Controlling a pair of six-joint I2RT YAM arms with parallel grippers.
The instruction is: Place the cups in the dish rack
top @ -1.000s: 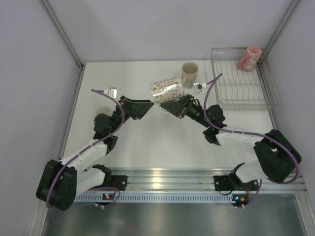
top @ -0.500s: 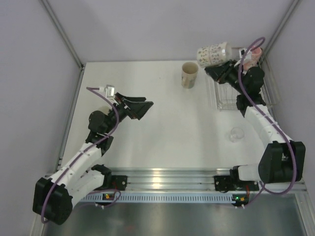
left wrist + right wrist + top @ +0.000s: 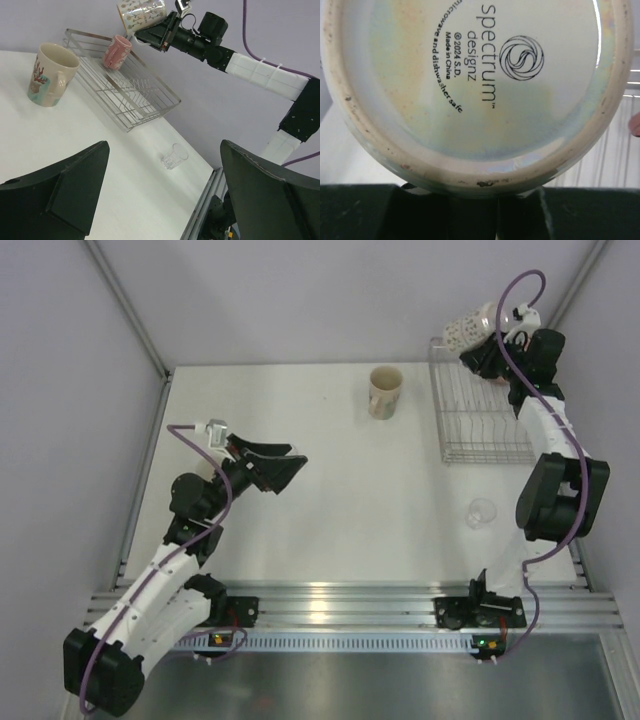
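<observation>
Found the right gripper [image 3: 484, 352] pinching the white patterned mug [image 3: 466, 330], held aloft on its side above the far end of the dish rack [image 3: 487, 425]. Saw little but the mug's stamped underside in the right wrist view. Found the left gripper [image 3: 291, 462] spread wide, holding nothing, well to the left of the rack. Noted the pinkish-red mug [image 3: 116, 51] lying inside the rack at its far end, the cream mug [image 3: 385, 391] upright off the rack's left side, and a small clear glass [image 3: 481, 512] on the table in front of the rack.
</observation>
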